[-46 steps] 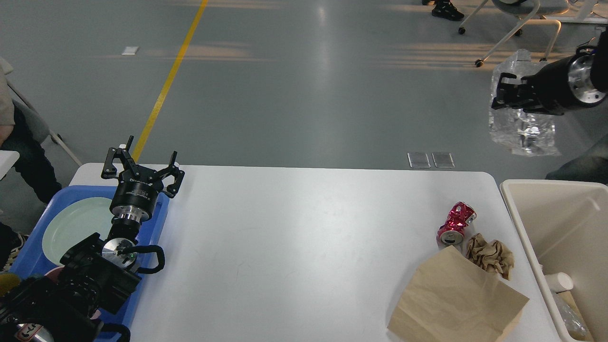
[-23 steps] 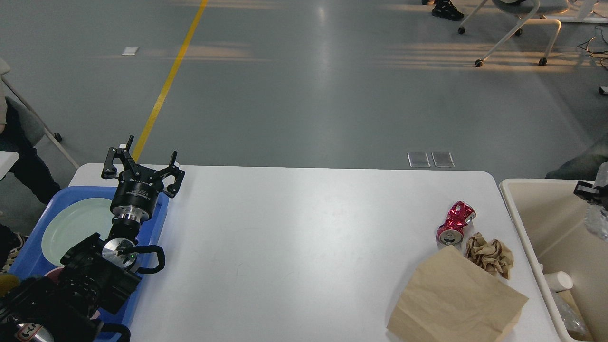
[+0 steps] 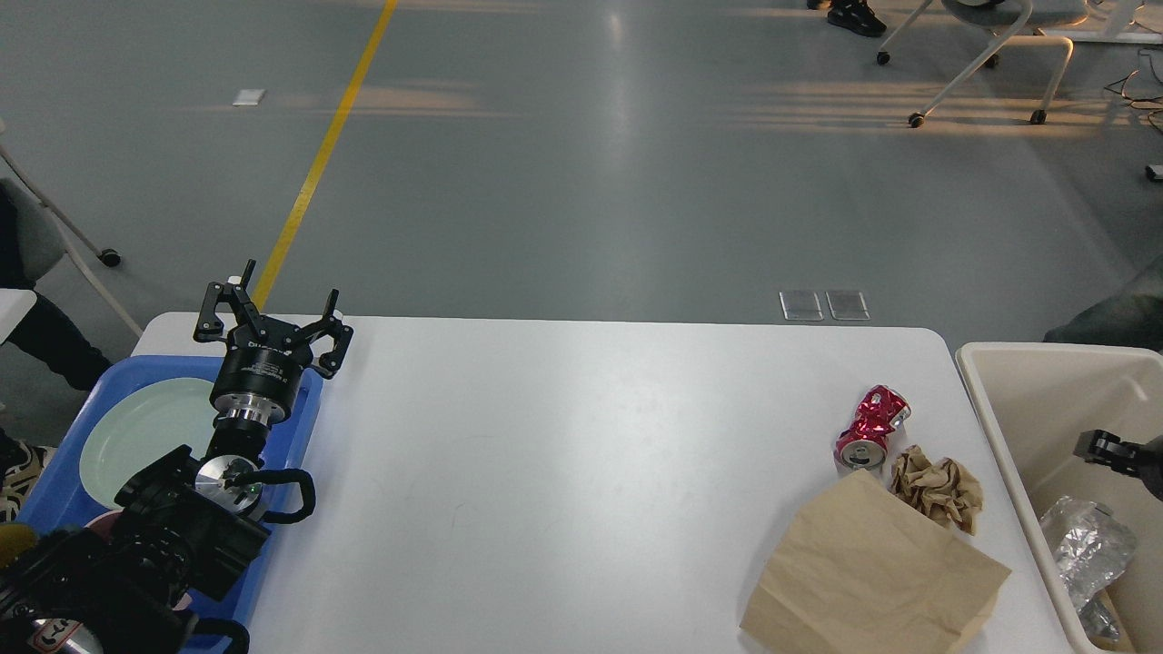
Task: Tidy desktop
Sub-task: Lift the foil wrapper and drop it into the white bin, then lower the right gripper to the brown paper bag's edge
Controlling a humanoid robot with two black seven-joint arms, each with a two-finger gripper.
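White surface point(image 3: 563, 472) with rounded corners fills lower centre of head view, far edge running across at mid-height

On it, toward 4 o'clock: crushed red can point(image 3: 870, 427), lying with its open mouth toward the camera. Crumpled brown paper ball point(image 3: 936, 487) just beside the can at its 4 o'clock. Flat brown paper bag point(image 3: 872, 572) nearest the camera, its upper corner close under the can and touching or just overlapping the paper ball; cannot tell which. Rest of the surface is bare white

At 9 o'clock, blue tray point(image 3: 309, 427) sits over the surface's left end. Pale green plate point(image 3: 145, 436) lies in it, partly hidden by the arm

Left hand point(image 3: 273, 318) points level, away from the camera, above the tray's far right corner, fingers spread apart, released, grasping nothing. Black arm links run from it down to the 7 o'clock corner

At 3 o'clock, beige bin point(image 3: 999, 418) stands just beside the surface's right edge. Inside it: crumpled clear plastic point(image 3: 1086, 549), lying low against the near wall

Right hand point(image 3: 1104, 450): only a small dark tip shows at the right edge, above the bin's interior and apart from the plastic. Fingers not distinguishable; holding nothing, but cannot tell whether released or clenched

Beyond the surface, toward 12 o'clock: grey floor with yellow line point(image 3: 318, 163) running diagonally, chair legs on castors point(image 3: 972, 68) at 1 o'clock
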